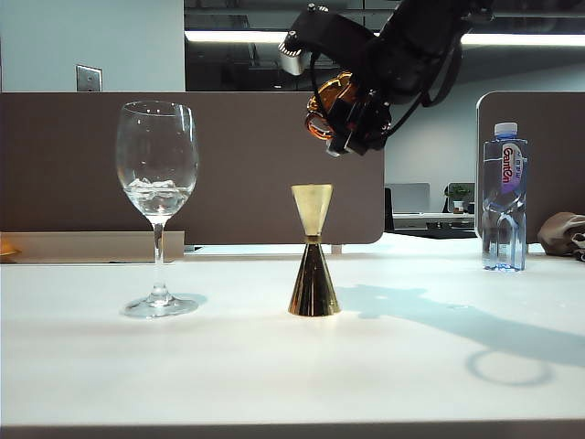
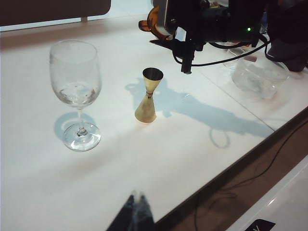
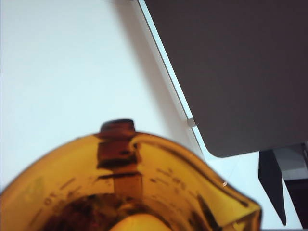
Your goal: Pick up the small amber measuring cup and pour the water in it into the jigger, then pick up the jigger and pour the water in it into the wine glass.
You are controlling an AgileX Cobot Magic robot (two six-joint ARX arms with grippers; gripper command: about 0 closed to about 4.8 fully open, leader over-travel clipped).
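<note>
Amber measuring cup (image 1: 327,112) hangs tilted above the gold jigger (image 1: 313,251), clamped in the right gripper (image 1: 352,123). Wine glass (image 1: 157,197) holds a little water (image 1: 157,194). Left gripper (image 2: 135,211) shows only blurred tips, its jaws shut on nothing.

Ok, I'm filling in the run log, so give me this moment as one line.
right gripper: holds small amber measuring cup tilted above jigger | left gripper: raised, idle, shut on nothing | jigger: upright on table | wine glass: upright, left
</note>
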